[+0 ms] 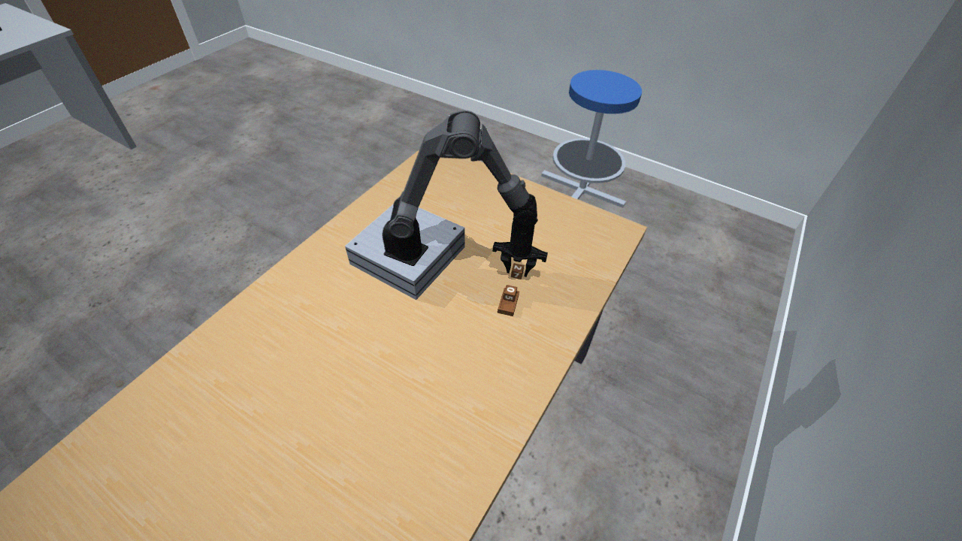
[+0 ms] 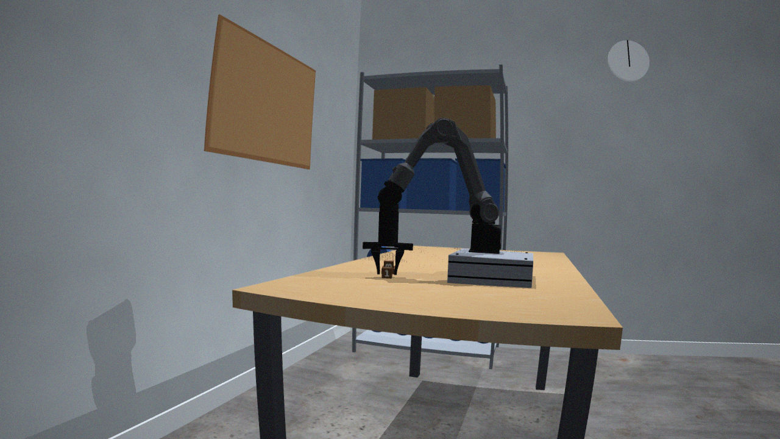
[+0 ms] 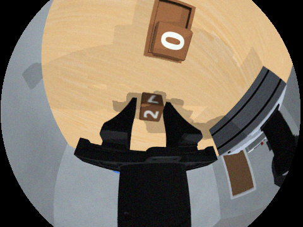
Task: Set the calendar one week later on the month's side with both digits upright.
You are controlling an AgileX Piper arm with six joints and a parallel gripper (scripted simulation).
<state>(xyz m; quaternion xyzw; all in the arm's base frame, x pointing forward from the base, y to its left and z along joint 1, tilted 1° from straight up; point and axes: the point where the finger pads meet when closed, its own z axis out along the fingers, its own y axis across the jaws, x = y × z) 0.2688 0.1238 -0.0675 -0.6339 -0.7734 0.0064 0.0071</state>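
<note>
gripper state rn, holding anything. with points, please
Gripper [image 1: 517, 272] [image 2: 386, 272] [image 3: 150, 104]: open, holding nothing, its fingers on either side of the loose cube [image 1: 517, 270] [image 3: 151, 107].

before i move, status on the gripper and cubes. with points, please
Gripper [image 1: 516, 272] [image 2: 386, 272] [image 3: 150, 104] open, fingers either side of the loose cube [image 1: 517, 270] [image 3: 151, 108], not clamped. Other cube [image 1: 509, 293] [image 3: 172, 41], 0 up, in tray [image 1: 506, 311] [image 3: 152, 28]. Nothing seen blocking between loose cube and tray.

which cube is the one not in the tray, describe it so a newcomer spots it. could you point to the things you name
On the wooden table [image 1: 322, 376] [image 2: 414, 311], look under the black gripper [image 1: 517, 270] [image 2: 387, 272] [image 3: 151, 101]. The small brown cube [image 1: 517, 270] [image 3: 151, 108] there shows a 2 on top; its neighbour, in the tray [image 1: 506, 312] [image 3: 173, 14], shows 0.
</note>
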